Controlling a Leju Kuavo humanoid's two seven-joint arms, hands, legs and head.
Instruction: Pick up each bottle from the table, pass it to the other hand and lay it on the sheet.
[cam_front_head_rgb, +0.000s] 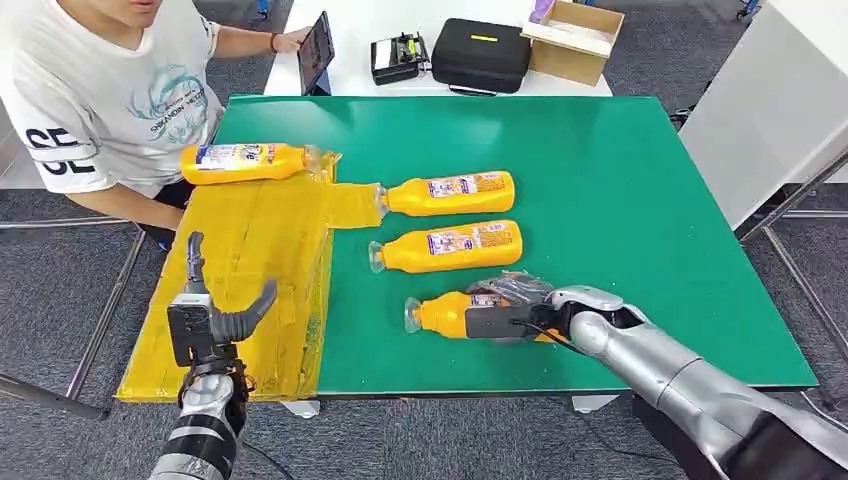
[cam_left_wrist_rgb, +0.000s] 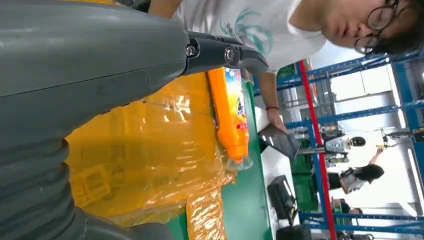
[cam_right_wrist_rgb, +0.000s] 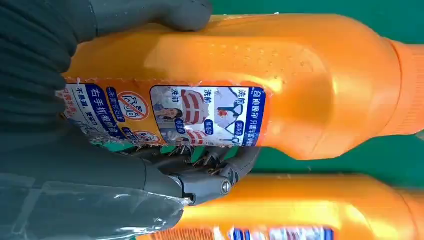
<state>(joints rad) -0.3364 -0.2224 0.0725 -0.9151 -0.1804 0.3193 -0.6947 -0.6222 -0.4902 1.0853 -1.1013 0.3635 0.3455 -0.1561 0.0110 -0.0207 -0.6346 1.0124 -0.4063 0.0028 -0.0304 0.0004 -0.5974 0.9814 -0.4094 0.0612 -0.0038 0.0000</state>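
The nearest bottle (cam_right_wrist_rgb: 280, 85) is gripped by the right hand (cam_front_head_rgb: 520, 312), whose fingers (cam_right_wrist_rgb: 215, 172) are wrapped around its labelled body while it lies on the green table (cam_front_head_rgb: 640, 220). The left hand (cam_front_head_rgb: 210, 315) is held over the near end of the yellow sheet (cam_front_head_rgb: 260, 260) with its fingers spread and nothing in them. One bottle on the sheet (cam_front_head_rgb: 243, 161) is already laid at the far end, so one delivery is judged done. Two more bottles (cam_front_head_rgb: 450, 193) (cam_front_head_rgb: 448, 248) are left on the table, beside the sheet. Three are thus judged outstanding, the gripped one included. Blue and white Chinese print is carried on the label, with a red prohibition sign. On the seated person's shirt (cam_front_head_rgb: 110, 90), large letters are partly seen but cannot be read with certainty.
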